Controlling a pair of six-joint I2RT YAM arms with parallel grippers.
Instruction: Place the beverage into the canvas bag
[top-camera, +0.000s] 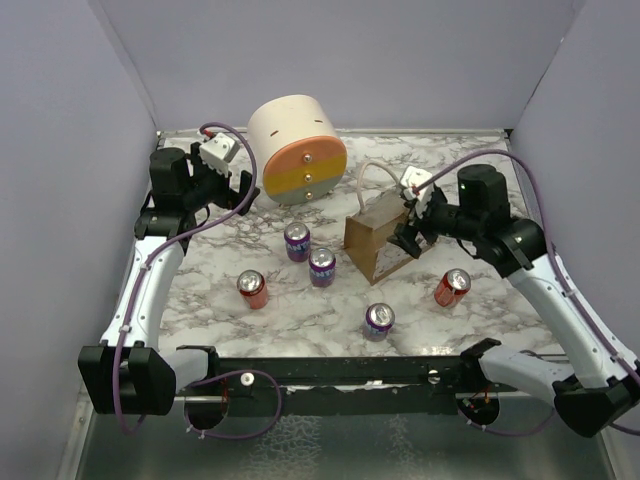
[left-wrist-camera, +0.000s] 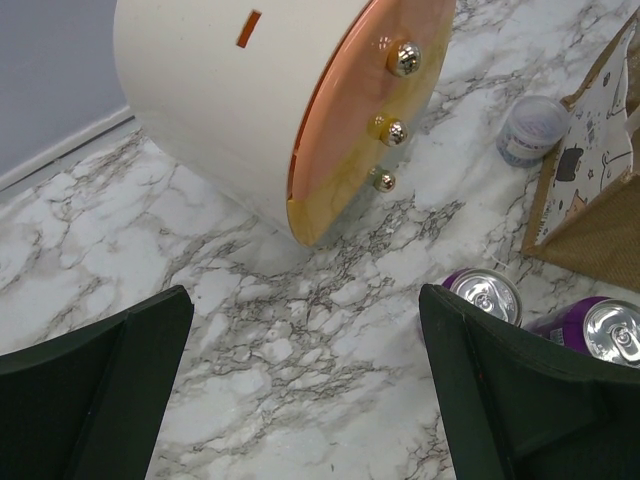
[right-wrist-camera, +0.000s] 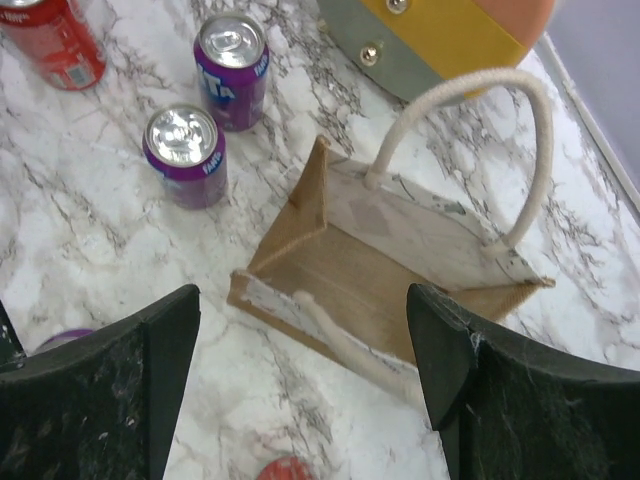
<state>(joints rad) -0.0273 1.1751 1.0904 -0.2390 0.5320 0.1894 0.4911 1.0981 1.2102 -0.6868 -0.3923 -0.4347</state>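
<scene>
- canvas bag (right-wrist-camera: 400, 250) gapes open on marble surface (right-wrist-camera: 90, 230), bare room at its near rim.
- right pincer (right-wrist-camera: 302, 300) poised above it, spread wide, empty.
- left pincer (left-wrist-camera: 305, 300) wide open, empty.

Bag mouth: the canvas bag (right-wrist-camera: 340, 260) is left open upward, with one rope handle (right-wrist-camera: 500, 120) arched over its far rim.
Beside bag: passage is narrowed by a purple can (right-wrist-camera: 186, 155) and a second purple can (right-wrist-camera: 231, 68).
Behind bag: bare marble, with the cream cylinder (top-camera: 297, 150) off to the left.
Front: bare marble is left on the table (top-camera: 315, 305) between a red can (top-camera: 251, 289) and a front purple can (top-camera: 378, 320).
</scene>
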